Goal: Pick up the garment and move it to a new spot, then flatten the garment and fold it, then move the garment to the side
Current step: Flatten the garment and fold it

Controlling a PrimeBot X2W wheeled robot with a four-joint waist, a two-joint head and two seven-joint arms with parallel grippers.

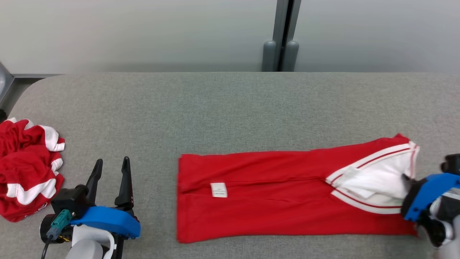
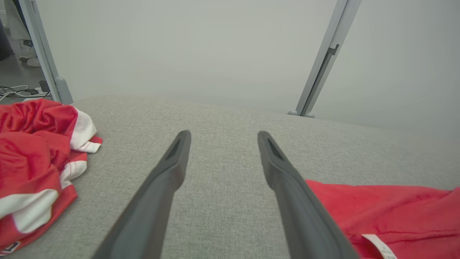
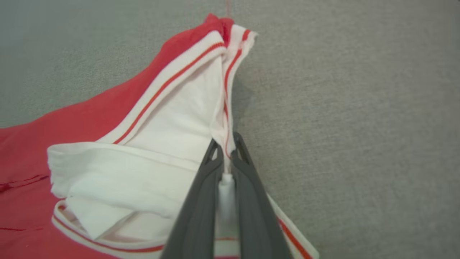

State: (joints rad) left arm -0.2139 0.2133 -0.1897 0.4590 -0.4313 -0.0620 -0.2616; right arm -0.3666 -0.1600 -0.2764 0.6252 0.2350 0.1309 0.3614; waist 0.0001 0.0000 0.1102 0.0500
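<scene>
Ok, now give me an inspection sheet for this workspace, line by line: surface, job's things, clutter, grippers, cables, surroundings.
Surface: grey fabric-covered table, far-left corner rounded.
Job's things: long red garment with white striped trim, lying in a flat strip at centre-right; small white label facing up.
Clutter: crumpled red and white cloth pile at the table's left edge, apart from the garment.
Grippers: left gripper open and empty, between pile and garment; right gripper shut on the garment's white trim at its right end.
Cables: black cable at the left wrist; loose cables on the floor beyond the table.
Surroundings: pale wall panels, grey post behind the table.
</scene>
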